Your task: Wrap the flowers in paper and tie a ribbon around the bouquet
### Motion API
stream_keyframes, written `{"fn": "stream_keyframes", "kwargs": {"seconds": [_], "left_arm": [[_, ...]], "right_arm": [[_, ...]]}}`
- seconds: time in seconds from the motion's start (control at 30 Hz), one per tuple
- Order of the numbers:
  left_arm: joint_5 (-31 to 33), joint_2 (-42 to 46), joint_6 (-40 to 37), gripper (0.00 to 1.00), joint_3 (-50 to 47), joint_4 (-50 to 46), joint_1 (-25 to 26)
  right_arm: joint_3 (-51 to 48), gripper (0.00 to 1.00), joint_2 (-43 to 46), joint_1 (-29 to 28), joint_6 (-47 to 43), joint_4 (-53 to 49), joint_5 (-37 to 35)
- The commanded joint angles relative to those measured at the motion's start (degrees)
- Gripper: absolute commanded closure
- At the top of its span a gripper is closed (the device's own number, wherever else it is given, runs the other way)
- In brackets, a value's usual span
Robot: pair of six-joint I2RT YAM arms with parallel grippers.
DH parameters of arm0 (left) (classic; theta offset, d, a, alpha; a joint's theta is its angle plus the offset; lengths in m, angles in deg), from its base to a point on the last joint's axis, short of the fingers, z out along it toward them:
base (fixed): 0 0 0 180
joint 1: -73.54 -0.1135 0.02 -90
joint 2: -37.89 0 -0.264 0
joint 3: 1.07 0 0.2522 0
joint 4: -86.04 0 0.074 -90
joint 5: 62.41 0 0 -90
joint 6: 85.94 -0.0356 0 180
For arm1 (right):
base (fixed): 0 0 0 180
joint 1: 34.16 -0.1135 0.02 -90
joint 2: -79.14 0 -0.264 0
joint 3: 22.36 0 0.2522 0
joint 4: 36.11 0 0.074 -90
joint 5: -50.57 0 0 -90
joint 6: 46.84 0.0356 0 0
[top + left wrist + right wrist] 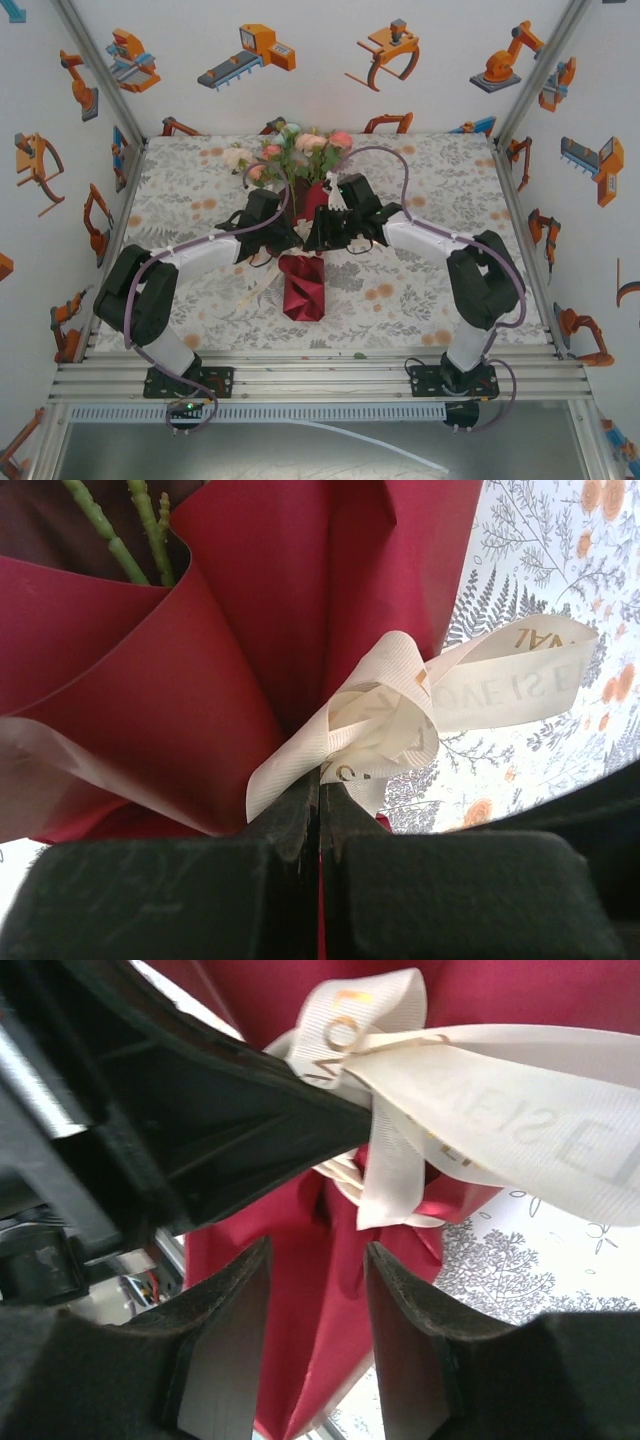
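At the left, the left gripper (320,802) has its black jaws pressed together on a strand of the long, soft cream-white ribbon (400,705), pinching it right at the neck of the large matte dark red paper sheet (200,680), inside which thin green stems (110,530) show. In the middle of the grey-and-orange floral tablecloth (450,170) lies the bouquet, between the two arms: the pink, peach and white roses (300,150) point to the far edge and the paper's folded tail points to the near edge. Wrapping looks done, and the ribbon already sits bunched in loops and a twist at the cone's waist — whether that is a tight knot I cannot tell. What is probably left is pulling it snug, shaping a bow and letting go. The ribbon carries gold lettering: what looks like "VAL" shows upside down, and "OVE IS" shows faintly through the back of another strand; the rest is not legible. At the right, the right gripper (315,1255) stands with its jaws partly parted just beside the knot, gripping nothing that I can see.
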Motion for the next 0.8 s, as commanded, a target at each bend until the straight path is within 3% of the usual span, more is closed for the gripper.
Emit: {"fn": "stream_keyframes", "kwargs": {"seconds": [0.0, 0.4, 0.63, 0.77], "left_arm": [[-2.12, -0.41, 2.37, 0.97, 0.86, 2.08, -0.68], [-4.37, 0.89, 4.46, 0.98, -0.12, 3.42, -1.56], [-6.14, 0.99, 7.67, 0.98, -0.76, 4.64, -2.37], [-6.54, 0.79, 9.92, 0.98, -1.10, 4.79, -3.16]], "right_arm": [[2.12, 0.57, -1.21, 0.10, -2.89, 2.05, -0.98], [2.98, 0.62, -4.98, 0.15, -4.46, 4.60, -1.63], [1.56, 0.96, -3.06, 0.24, -5.06, 6.79, 0.09], [-0.23, 1.00, -1.36, 0.24, -5.90, 8.48, 1.60]]}}
